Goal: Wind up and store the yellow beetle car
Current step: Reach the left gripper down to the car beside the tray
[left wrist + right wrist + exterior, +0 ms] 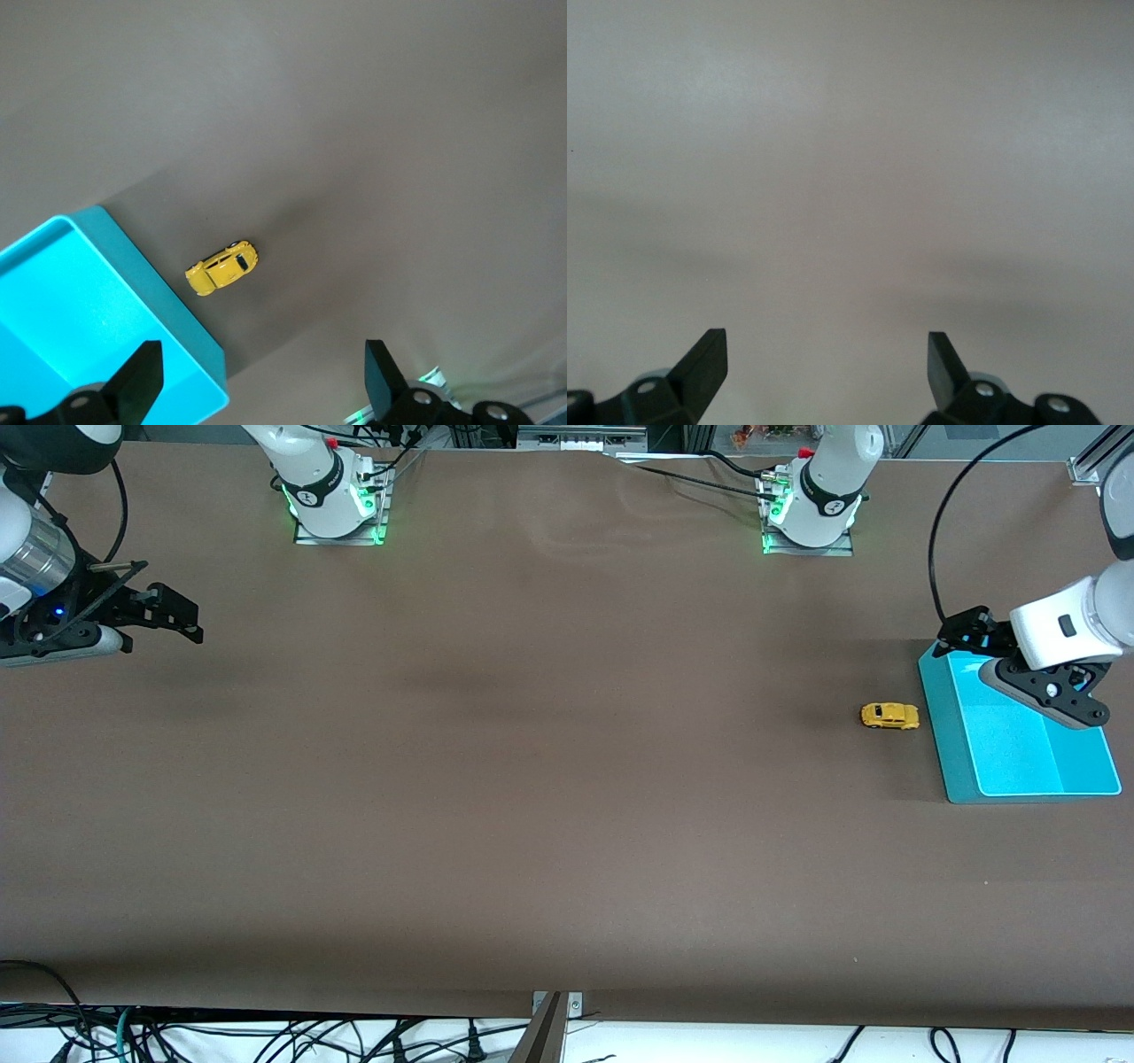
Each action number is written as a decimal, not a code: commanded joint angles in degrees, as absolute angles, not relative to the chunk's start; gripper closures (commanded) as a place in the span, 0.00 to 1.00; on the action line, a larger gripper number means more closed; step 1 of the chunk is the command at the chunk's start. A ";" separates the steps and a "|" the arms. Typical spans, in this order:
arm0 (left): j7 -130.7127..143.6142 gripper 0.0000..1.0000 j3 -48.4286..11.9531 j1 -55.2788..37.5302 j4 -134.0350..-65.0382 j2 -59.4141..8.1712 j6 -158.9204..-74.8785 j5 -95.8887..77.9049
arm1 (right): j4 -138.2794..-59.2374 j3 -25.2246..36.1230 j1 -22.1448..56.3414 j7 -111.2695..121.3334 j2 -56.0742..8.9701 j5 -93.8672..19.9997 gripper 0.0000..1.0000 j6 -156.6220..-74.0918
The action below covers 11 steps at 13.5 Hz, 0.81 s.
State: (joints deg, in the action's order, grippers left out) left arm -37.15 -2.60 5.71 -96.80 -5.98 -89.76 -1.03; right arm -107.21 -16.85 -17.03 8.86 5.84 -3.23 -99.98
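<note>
The tiny rounded yellow beetle car [889,716], a toy with dark windows and small dark wheels, is seen standing on its wheels on the brown table [532,779], just beside the shallow turquoise plastic tray [961,779] at the left arm's end of the table and apart from its rim. The tray is seen to hold nothing.

The car is judged to be light, hard and stiff, with a smooth, curved shell that could slip out of a loose pinch. Because it rolls, it may be nudged away if only one finger meets it first. A hold across its two flat flanks, between the wheels, is judged the surest, with the roof and rounded ends avoided. For the winding, it is expected that the car must be pressed down and drawn backward on the table so that the wheels turn, so the wheels should be left free of the fingers.

The left hand [1054,691] is held in the air over the end of the tray nearer the robots' bases; its fingers [142,376] are spread wide, released, and nothing is held or touched. In the left wrist view the car [222,267] is seen below and ahead of them, not yet between them.

The right hand [164,615] waits over bare table at the right arm's end, well apart from the car, its fingers [709,359] likewise spread wide and empty.
</note>
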 commanded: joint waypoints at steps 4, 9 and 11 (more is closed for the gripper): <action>-58.05 0.00 -2.81 10.27 -107.55 -7.12 -96.83 -1.41 | -106.70 -16.61 -14.60 7.82 7.12 -4.04 0.00 -97.74; -75.31 0.00 -2.81 11.68 -118.29 -8.18 -109.94 -1.50 | -106.70 -11.44 -9.41 7.73 7.56 -4.04 0.00 -96.86; -81.01 0.00 -2.81 11.95 -124.94 -7.83 -119.21 -1.41 | -106.70 -9.23 -6.95 7.73 7.56 -4.04 0.00 -96.86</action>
State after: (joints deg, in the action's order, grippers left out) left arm -75.42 -2.52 11.17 -118.68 -9.87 -112.52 -1.03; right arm -107.15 -11.43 -9.38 8.39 6.85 -3.27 -98.12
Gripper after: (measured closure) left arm 0.000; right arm 0.000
